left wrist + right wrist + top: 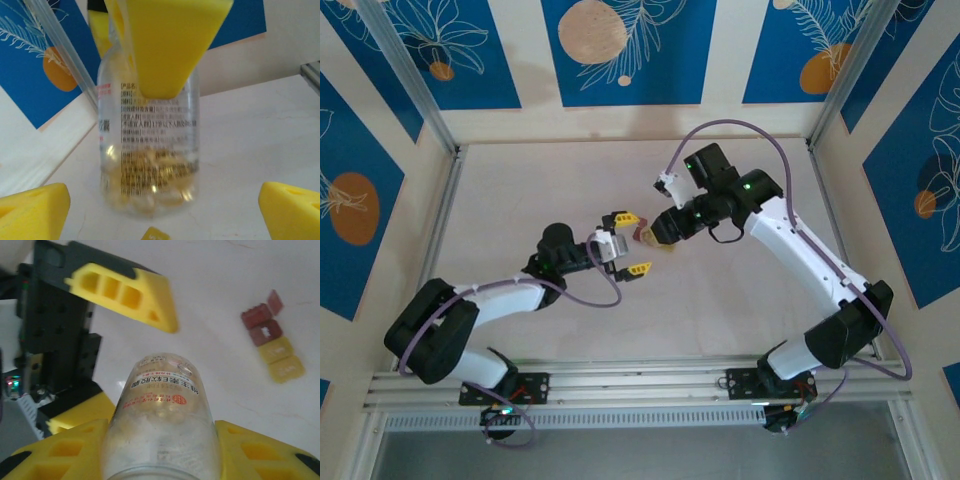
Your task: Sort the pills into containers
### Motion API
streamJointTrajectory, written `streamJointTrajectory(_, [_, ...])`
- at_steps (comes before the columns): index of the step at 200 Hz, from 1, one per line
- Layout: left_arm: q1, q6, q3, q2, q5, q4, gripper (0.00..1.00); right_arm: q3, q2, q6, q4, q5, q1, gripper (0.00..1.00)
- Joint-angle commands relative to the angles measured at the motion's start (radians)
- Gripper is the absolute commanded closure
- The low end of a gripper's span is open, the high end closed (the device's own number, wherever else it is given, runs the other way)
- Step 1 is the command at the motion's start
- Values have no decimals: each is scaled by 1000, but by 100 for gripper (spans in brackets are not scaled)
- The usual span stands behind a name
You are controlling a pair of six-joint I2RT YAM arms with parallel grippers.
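Observation:
My right gripper (162,435) is shut on a clear pill bottle (160,410) with printed labels, holding it by its upper part. Yellow pills (155,185) lie in the bottle's (150,135) lower end, well above the table. In the left wrist view one right finger covers the bottle's top. My left gripper (160,215) stands open, one yellow fingertip (30,210) on each side of the bottle and clear of it. The containers (272,345), a small strip of dark red and yellow-tan cells, lie on the table beneath the bottle. In the top view both grippers (632,243) meet mid-table.
The white table (520,200) is walled by aluminium rails and blue-patterned panels at the back and sides. A purple cable loops off each arm. A yellow corner (155,234) of something small shows just below the bottle.

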Motion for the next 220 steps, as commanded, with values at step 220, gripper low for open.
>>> streamJointTrajectory(220, [18,-12,75,8,140,-108,27,99,54,-6,-31,-24,70,57])
